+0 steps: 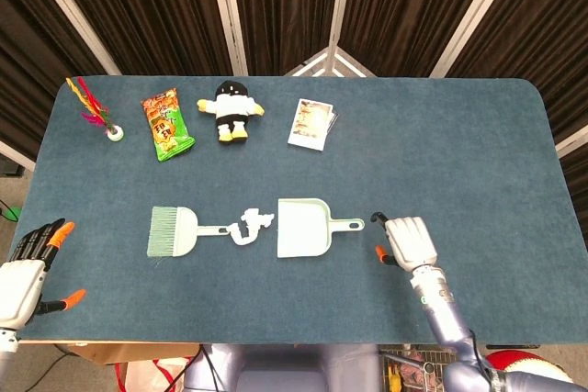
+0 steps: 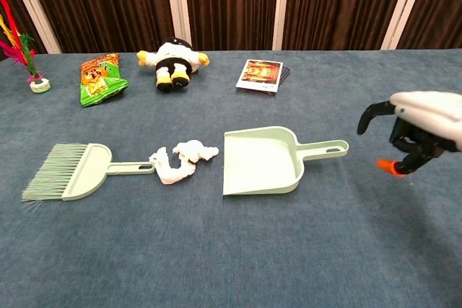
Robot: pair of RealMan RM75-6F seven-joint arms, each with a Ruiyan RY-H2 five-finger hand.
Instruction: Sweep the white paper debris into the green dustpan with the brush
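Observation:
A pale green dustpan (image 1: 305, 228) (image 2: 260, 161) lies mid-table, mouth facing left, handle (image 2: 326, 149) pointing right. White crumpled paper debris (image 1: 251, 224) (image 2: 180, 161) lies just left of its mouth. The green brush (image 1: 175, 231) (image 2: 72, 171) lies further left, its handle end touching the paper. My right hand (image 1: 407, 241) (image 2: 411, 128) hovers open just right of the dustpan handle, holding nothing. My left hand (image 1: 28, 268) is open at the table's near left edge, far from the brush.
Along the far side lie a feathered shuttlecock (image 1: 99, 113), a snack bag (image 1: 166, 124), a plush toy (image 1: 232, 109) and a small booklet (image 1: 312, 123). The blue table (image 1: 441, 153) ends close behind my hands.

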